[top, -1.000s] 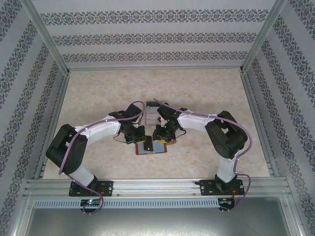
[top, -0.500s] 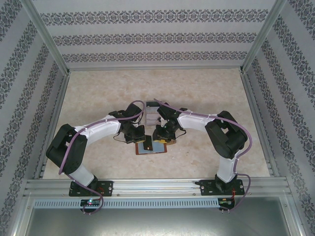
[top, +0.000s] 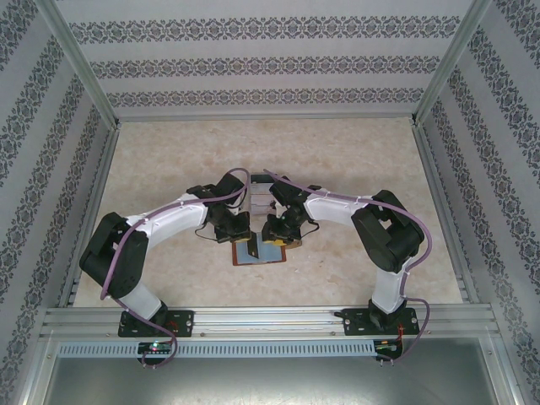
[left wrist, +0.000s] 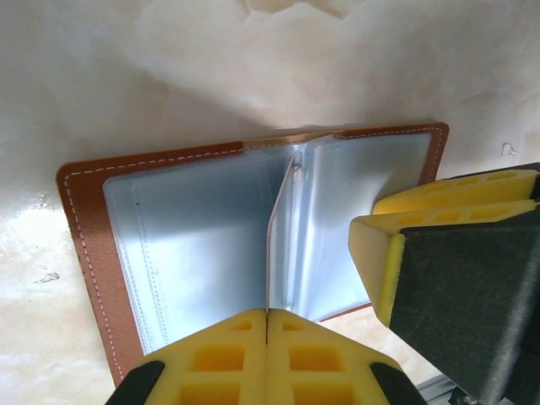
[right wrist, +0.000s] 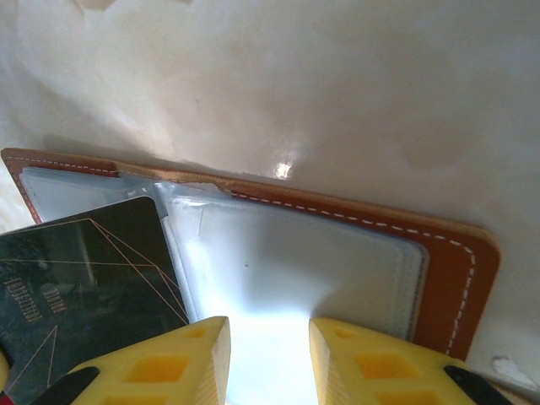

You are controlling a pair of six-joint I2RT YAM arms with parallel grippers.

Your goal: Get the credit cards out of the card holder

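Marble table (top: 337, 152) carries the open wallet (top: 257, 253) at centre, where the left gripper (left wrist: 267, 325) has edged in and clamped shut on an upright dark card (left wrist: 283, 219), so extraction can start, while the right gripper (right wrist: 268, 337), half-open and empty, pins the wallet.

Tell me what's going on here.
The card holder lies open on the table. The left pincer is shut on a thin dark card standing up at its fold. The right pincer, jaws apart, sits over the right-hand pocket, beside that dark card.
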